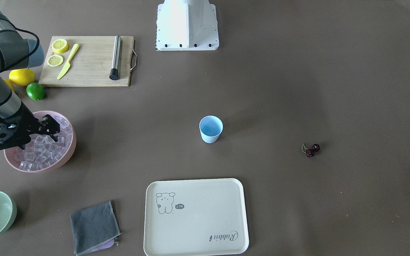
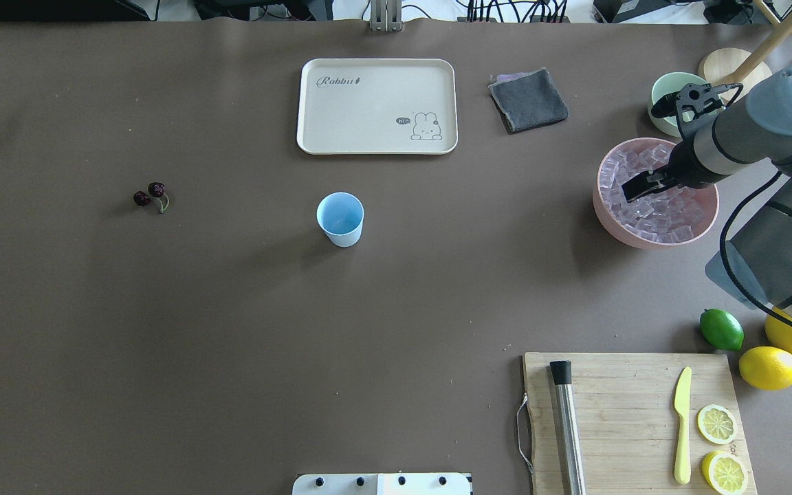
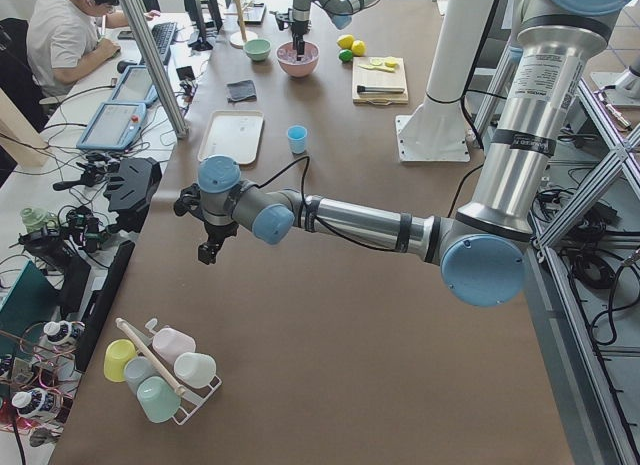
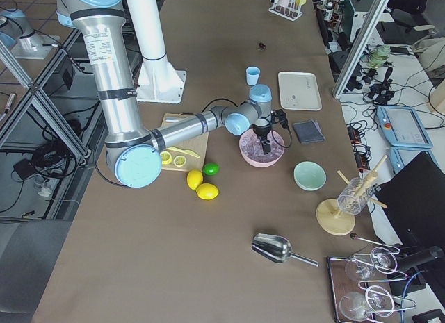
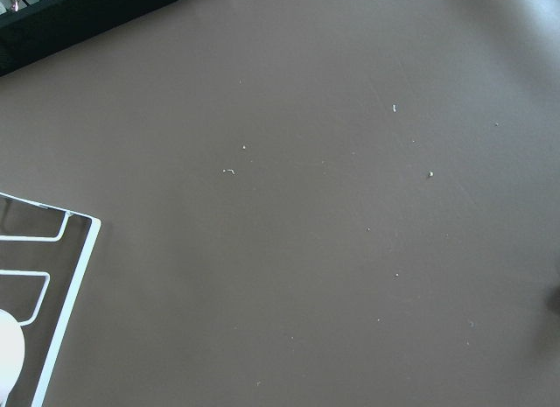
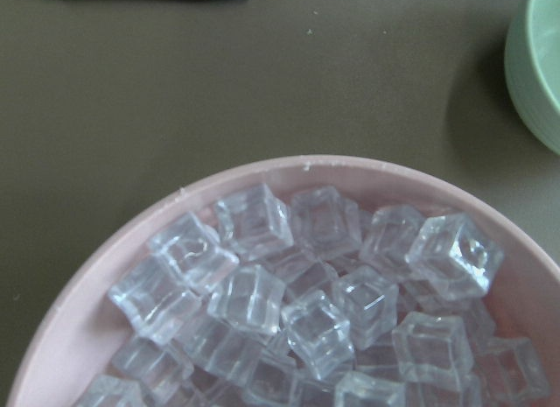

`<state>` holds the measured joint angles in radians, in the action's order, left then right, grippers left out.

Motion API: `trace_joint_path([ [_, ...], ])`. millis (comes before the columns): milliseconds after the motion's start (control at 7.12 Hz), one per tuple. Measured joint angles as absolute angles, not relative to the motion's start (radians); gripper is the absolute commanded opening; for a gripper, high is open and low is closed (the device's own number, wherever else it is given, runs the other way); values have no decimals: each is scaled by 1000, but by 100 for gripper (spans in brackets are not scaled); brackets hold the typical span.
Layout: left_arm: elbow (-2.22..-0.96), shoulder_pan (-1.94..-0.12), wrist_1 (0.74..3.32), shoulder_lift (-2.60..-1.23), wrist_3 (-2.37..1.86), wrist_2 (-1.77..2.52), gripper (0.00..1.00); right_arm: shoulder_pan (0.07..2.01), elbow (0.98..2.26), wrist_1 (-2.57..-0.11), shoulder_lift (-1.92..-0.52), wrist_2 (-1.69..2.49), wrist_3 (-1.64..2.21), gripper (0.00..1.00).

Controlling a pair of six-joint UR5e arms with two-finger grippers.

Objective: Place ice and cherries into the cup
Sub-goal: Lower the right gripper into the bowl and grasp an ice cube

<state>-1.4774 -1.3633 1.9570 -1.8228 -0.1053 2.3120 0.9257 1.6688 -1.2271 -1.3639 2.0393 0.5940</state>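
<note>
R gripper (image 1: 51,128) over ice (image 6: 315,328) heap in pink bowl (image 6: 289,163), jaws parted, nothing held. L gripper (image 3: 208,251) far off; jaws cannot tell. Cup (image 1: 211,129) upright mid table (image 1: 262,89), empty; cherries (image 1: 311,149) well apart from it. Rec: settle on 1 top cube, close square, lift slow – slippery

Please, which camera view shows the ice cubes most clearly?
The right wrist-mounted view: the ice fills about its lower half, each cube distinct. Overhead and front-facing views show a heap in the pink bowl, partly behind the right gripper. Side views show it tiny.
</note>
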Motion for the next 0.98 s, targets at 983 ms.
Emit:
trace_joint_path([
  [983, -1475, -1349, 1974, -1820, -141, 2313, 98, 912, 1692, -1213, -1417, 2035, 542, 99],
])
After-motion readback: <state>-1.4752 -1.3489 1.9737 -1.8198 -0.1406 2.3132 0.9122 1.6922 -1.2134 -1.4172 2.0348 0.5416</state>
